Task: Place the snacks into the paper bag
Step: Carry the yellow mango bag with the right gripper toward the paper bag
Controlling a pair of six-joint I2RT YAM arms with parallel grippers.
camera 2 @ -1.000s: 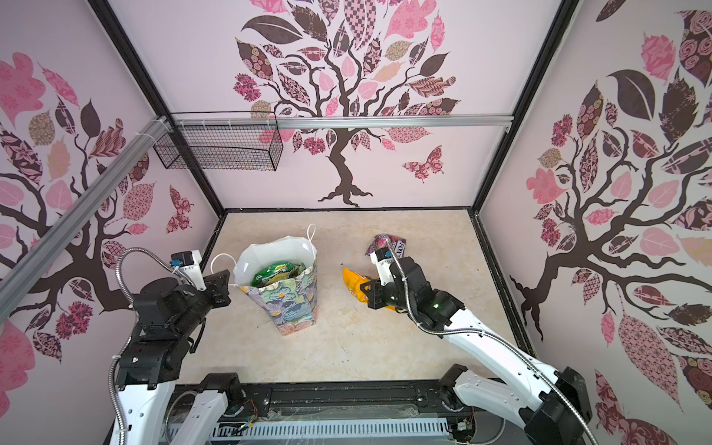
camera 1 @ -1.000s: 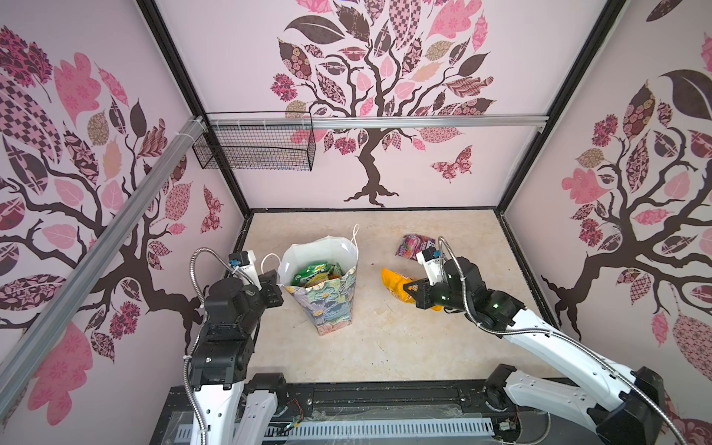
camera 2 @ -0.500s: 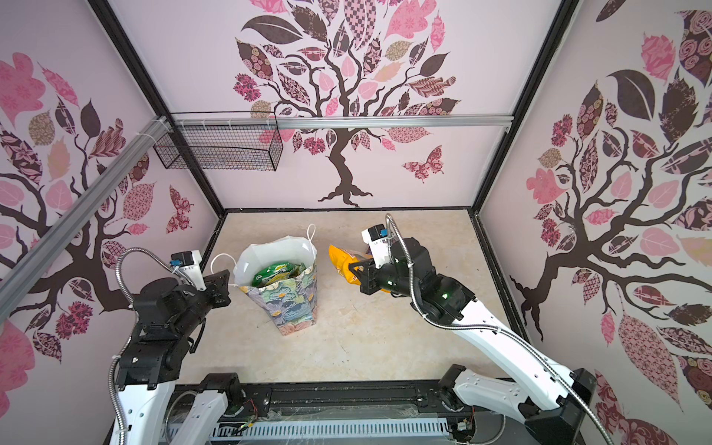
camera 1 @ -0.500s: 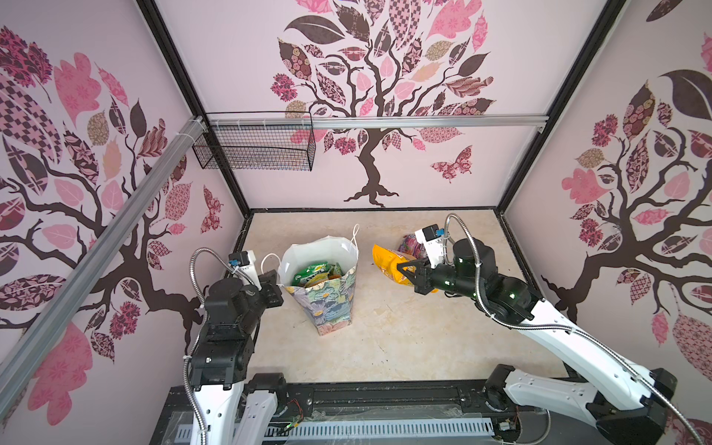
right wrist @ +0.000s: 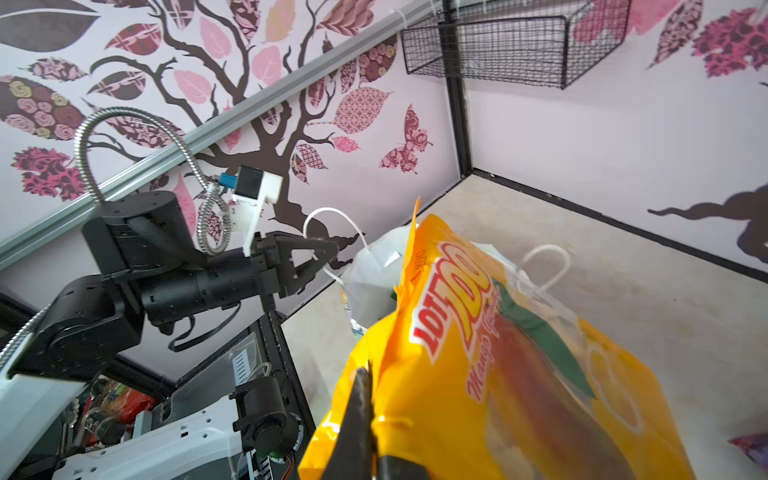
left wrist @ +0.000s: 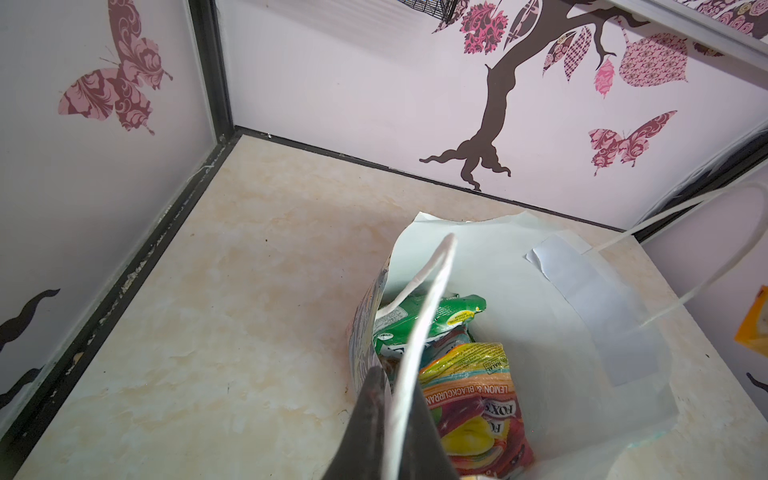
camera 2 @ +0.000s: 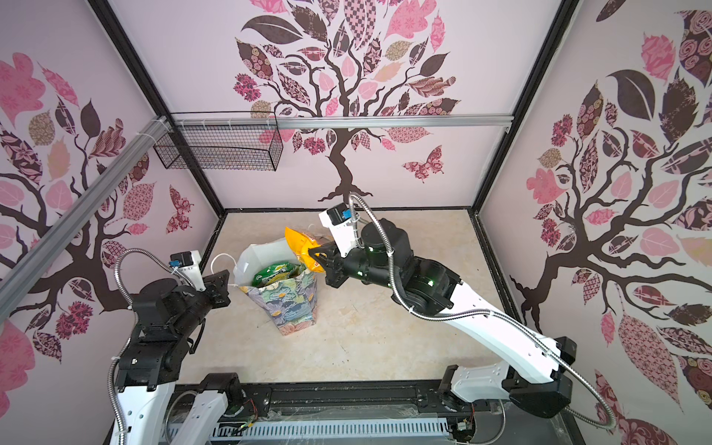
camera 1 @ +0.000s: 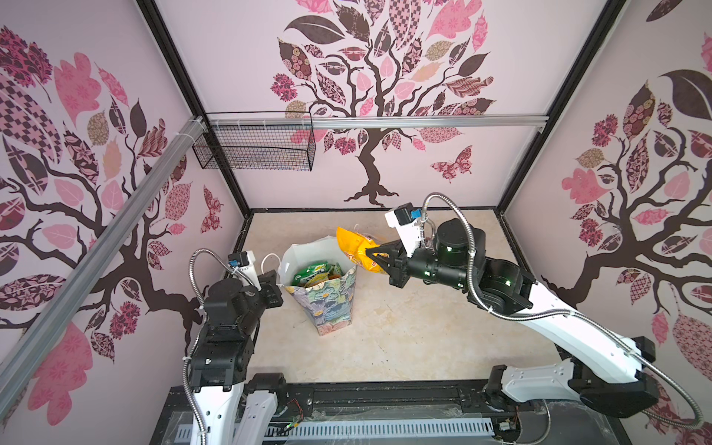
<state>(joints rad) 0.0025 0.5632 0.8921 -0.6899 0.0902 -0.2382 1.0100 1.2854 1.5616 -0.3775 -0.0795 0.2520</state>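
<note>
The floral paper bag stands open on the floor, left of centre in both top views. Inside it lie a green pouch and a red-and-yellow FOX'S pouch. My left gripper is beside the bag's left rim, whose white inner wall shows behind it. My right gripper is shut on a yellow mango snack pouch. That pouch hangs in the air over the bag's right rim. A purple pouch lies on the floor.
A black wire basket hangs from the metal rail at the back left. Patterned walls close the floor in on three sides. The arms' base bar runs along the front.
My right gripper has lifted the yellow pouch off the floor and carried it up and left to the bag's right rim. The left arm and the bag have not moved.
</note>
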